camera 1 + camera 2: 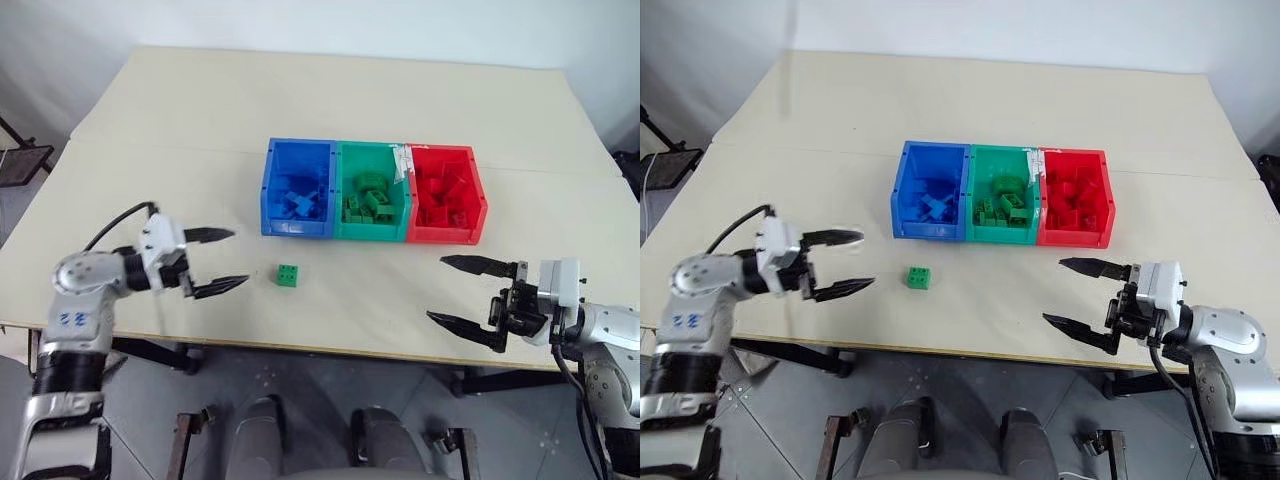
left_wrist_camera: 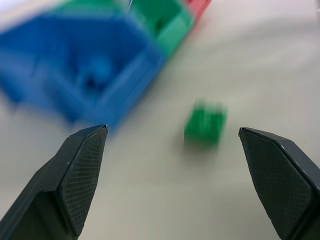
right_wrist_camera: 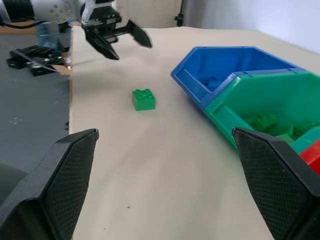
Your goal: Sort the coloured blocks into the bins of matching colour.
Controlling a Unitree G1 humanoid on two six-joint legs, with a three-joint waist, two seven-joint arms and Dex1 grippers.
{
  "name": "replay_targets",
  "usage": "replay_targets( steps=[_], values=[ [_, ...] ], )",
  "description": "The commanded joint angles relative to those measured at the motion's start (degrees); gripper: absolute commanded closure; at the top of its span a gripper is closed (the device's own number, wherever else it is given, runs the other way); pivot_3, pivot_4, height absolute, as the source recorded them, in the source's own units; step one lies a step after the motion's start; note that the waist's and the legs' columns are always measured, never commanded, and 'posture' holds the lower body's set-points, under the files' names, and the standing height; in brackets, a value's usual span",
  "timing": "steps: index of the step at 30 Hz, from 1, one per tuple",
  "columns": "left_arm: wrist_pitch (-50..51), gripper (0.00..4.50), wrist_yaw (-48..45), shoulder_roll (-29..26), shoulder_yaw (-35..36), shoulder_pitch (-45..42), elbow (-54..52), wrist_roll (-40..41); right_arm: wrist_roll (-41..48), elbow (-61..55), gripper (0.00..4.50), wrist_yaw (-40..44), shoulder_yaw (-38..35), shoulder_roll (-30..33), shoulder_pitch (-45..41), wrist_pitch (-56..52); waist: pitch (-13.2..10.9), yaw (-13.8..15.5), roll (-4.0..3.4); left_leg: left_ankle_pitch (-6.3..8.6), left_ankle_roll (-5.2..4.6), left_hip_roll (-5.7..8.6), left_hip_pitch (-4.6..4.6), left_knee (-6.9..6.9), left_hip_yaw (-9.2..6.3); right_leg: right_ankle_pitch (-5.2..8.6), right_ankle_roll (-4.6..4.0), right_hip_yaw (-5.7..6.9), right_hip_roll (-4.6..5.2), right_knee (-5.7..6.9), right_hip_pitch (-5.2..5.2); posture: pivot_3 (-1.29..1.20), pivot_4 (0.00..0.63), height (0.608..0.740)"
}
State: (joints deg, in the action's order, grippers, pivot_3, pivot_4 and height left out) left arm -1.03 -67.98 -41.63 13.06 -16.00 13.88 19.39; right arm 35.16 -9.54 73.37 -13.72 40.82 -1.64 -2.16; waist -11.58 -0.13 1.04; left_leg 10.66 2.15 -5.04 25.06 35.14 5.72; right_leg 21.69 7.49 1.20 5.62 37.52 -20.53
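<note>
Green brick (image 1: 287,275) sits alone on the tabletop, near its front edge, just in front of the blue bin (image 1: 297,189) — which is joined to the green bin (image 1: 372,193) and the red bin (image 1: 445,195) at mid-table. Left gripper (image 1: 223,261) hovers beside the brick, fingers wide; right gripper (image 1: 458,291) hangs near the front right edge, wide and empty.

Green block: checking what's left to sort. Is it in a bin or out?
Out. The green block lies alone on the table, in front of the bins, touching neither gripper.
</note>
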Motion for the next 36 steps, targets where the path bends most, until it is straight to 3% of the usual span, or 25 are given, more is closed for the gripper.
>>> replay_targets(
  steps=[1, 6, 10, 17, 24, 31, 34, 36],
  values=[
    [-1.62, 0.03, 1.31, -1.63, 4.5, 3.93, -2.25, 1.93, -0.34, 3.76, 0.0, 4.06, -1.24, 2.03, -0.2, 2.18, 0.0, 0.17, 0.0, 0.01, -0.01, 0.0, 0.0, 0.0, 0.0, 0.0, -0.01, 0.01, 0.01, 0.0, 0.0, 0.0, 0.15, 0.74],
    [-0.67, 0.03, 0.8, -2.97, 5.14, 7.2, -3.65, 2.67, -1.25, 8.46, 0.0, 6.23, -1.83, 3.16, -0.82, 3.4, 0.01, 0.02, 0.02, 0.02, -0.02, 0.0, -0.01, 0.0, -0.01, -0.02, -0.11, 0.02, 0.03, -0.01, 0.01, 0.0, 0.15, 0.74],
    [1.92, 0.03, 1.46, -2.73, 3.51, 6.29, -6.15, 3.2, -0.9, 4.73, 0.0, 3.95, -1.59, 3.37, -0.82, 0.95, 0.01, -0.1, 0.01, 0.02, 0.0, -0.04, -0.03, -0.05, 0.01, -0.02, -0.13, 0.01, 0.02, 0.01, -0.02, 0.0, 0.15, 0.74],
    [8.35, 0.03, -0.54, -0.19, -9.13, -0.62, -12.55, 0.72, -0.56, -0.75, 0.0, 0.34, -1.77, 3.88, -0.26, -3.12, 0.01, 0.22, 0.02, 0.02, 0.0, -0.02, -0.01, -0.01, 0.03, -0.02, -0.12, 0.0, 0.01, 0.01, -0.01, 0.0, 0.15, 0.74],
    [7.15, 0.03, -0.5, 4.15, -22.36, -16.27, -0.28, -10.23, -0.16, -5.17, 0.0, -1.92, -5.03, 4.26, 4.95, -4.62, 0.02, 0.41, 0.01, 0.0, 0.03, -0.02, 0.0, 0.01, 0.05, -0.02, -0.11, -0.01, -0.05, 0.01, -0.04, 0.0, 0.15, 0.74],
    [5.96, 0.03, -1.94, 6.75, -26.51, -22.69, 7.29, -14.27, 0.61, -10.43, 0.0, -4.81, -8.21, 2.77, 12.41, -4.41, 0.02, 0.08, 0.02, -0.06, 0.16, -0.04, 0.01, 0.01, 0.11, -0.02, -0.09, -0.09, -0.1, -0.01, -0.1, 0.0, 0.15, 0.74],
    [4.92, 0.66, -2.5, 7.23, -27.04, -23.25, 8.71, -15.01, 0.57, -11.04, 0.0, -5.36, -8.57, 2.38, 14.01, -3.81, 0.02, 0.1, 0.02, -0.06, 0.16, -0.03, 0.01, 0.02, 0.12, -0.02, -0.09, -0.12, -0.09, -0.01, -0.08, 0.0, 0.15, 0.74],
    [4.23, 1.32, -3.02, 7.23, -27.3, -23.51, 9.59, -15.49, 0.56, -11.26, 0.0, -5.59, -8.69, 2.15, 14.7, -3.48, 0.02, 0.11, 0.02, -0.04, 0.14, -0.03, -0.01, 0.04, 0.12, -0.02, -0.09, -0.11, -0.09, -0.01, -0.06, 0.0, 0.15, 0.74]
  ],
)
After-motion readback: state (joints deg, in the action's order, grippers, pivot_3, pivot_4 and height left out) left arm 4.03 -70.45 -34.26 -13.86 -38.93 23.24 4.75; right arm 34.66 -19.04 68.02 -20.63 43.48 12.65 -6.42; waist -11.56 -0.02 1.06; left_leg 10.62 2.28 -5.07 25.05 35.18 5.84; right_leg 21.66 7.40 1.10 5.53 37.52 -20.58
